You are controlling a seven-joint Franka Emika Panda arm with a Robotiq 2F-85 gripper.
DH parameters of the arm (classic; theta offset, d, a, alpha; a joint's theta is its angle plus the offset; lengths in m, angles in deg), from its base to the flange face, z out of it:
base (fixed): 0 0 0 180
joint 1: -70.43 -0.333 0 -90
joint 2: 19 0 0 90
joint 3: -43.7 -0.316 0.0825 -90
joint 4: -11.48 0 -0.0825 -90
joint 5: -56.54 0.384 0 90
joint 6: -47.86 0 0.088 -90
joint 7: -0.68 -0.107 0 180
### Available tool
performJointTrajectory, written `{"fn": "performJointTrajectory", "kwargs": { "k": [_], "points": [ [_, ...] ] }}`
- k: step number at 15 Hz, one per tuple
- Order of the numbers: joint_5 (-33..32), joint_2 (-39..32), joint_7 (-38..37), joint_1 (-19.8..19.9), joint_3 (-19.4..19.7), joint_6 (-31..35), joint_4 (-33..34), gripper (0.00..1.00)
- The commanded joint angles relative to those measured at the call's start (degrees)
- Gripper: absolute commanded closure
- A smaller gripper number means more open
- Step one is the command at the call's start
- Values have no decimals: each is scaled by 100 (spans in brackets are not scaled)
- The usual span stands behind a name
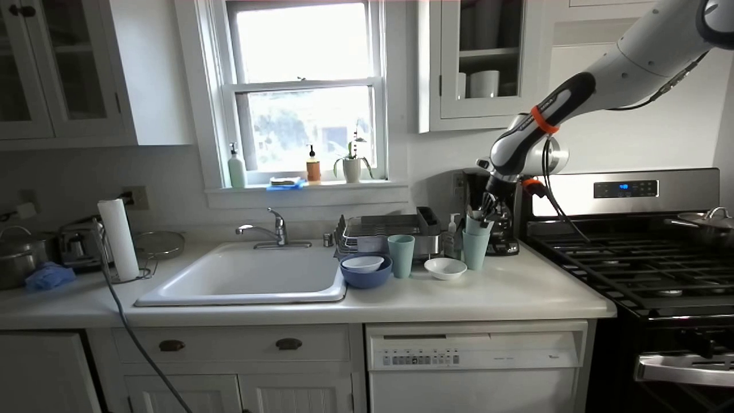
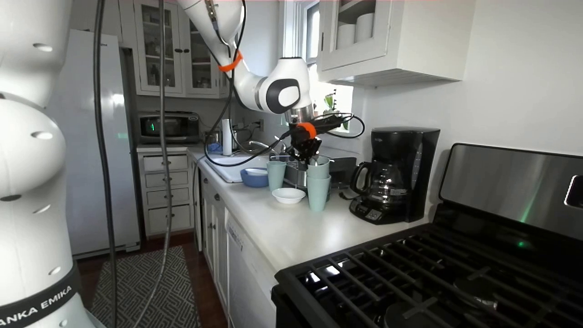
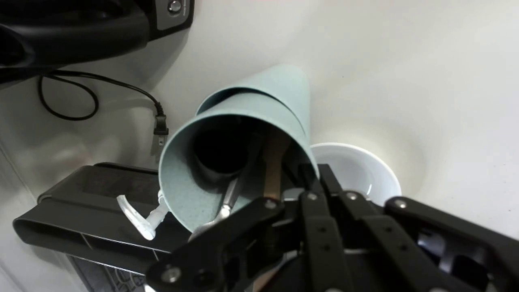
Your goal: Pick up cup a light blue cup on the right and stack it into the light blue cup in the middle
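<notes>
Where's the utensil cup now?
In an exterior view, the utensil cup is partway inside the lower light blue cup, left of the coffee maker.

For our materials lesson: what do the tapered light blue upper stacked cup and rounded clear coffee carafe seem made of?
The upper cup: probably plastic, matte; thin-walled, no sharp highlights, though ceramic isn't ruled out. The carafe: likely glass, glossy; see-through, bright reflections.
</notes>
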Motion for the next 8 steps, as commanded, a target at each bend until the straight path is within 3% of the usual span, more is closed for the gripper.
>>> {"fn": "performJointTrajectory", "kwargs": {
  "k": [1,3,4,6,8],
  "points": [
    [-276,-157,-188,128,-135,-2,177,97],
    [-349,-159,-230,136,-148,-11,182,93],
    [-349,-150,-236,145,-165,-42,188,71],
    [-355,-129,-238,160,-195,-31,207,67],
    [-316,-91,-210,187,-240,-31,225,54]
  ]
}}
